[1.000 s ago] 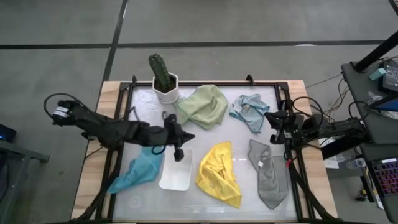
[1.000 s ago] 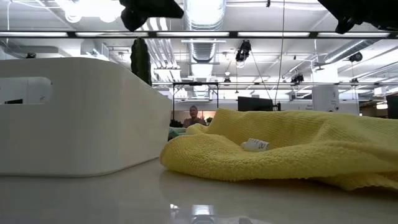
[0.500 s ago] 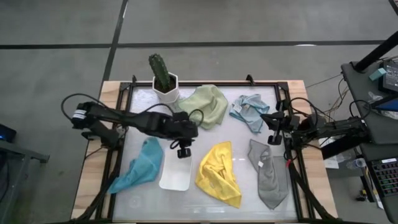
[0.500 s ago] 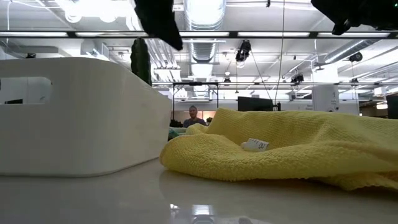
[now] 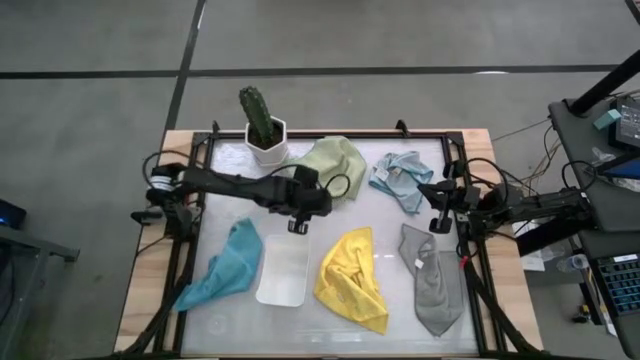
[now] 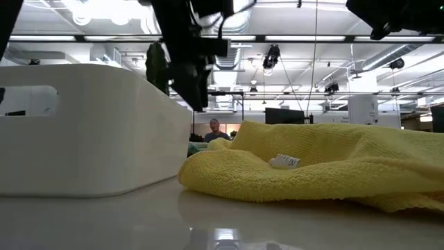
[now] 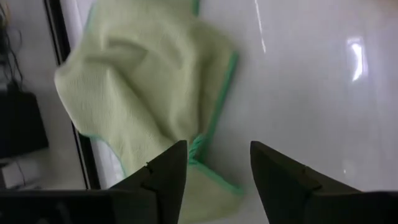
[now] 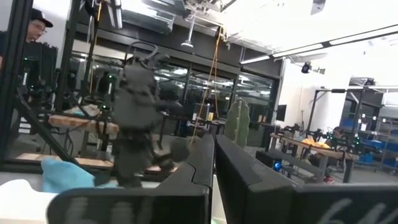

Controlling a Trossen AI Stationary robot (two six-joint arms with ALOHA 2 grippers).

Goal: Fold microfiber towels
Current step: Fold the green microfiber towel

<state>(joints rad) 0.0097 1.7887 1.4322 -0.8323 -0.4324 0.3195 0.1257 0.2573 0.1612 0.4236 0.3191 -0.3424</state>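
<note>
Five microfiber towels lie crumpled on the white tabletop: pale green (image 5: 338,165) at the far middle, light blue (image 5: 400,180) to its right, yellow (image 5: 352,280), grey (image 5: 432,282) and teal (image 5: 225,265) nearer. My left gripper (image 5: 312,205) hovers open over the pale green towel's near left part; in the left wrist view its fingers (image 7: 217,180) stand either side of a green-hemmed corner (image 7: 202,149) without touching it. My right gripper (image 5: 440,205) waits shut at the table's right edge, raised, with its fingers (image 8: 213,162) together.
A white tray (image 5: 283,270) sits between the teal and yellow towels and fills the left of the low view (image 6: 83,125). A potted cactus (image 5: 262,125) stands at the far edge, left of the pale green towel. A black frame rims the table (image 5: 195,200).
My left gripper has left the space over the white tray and gone toward the far edge and slightly right, to the pale green towel. It has sunk lower, tipped its fingers downward and rolled. The towels have stayed put.
</note>
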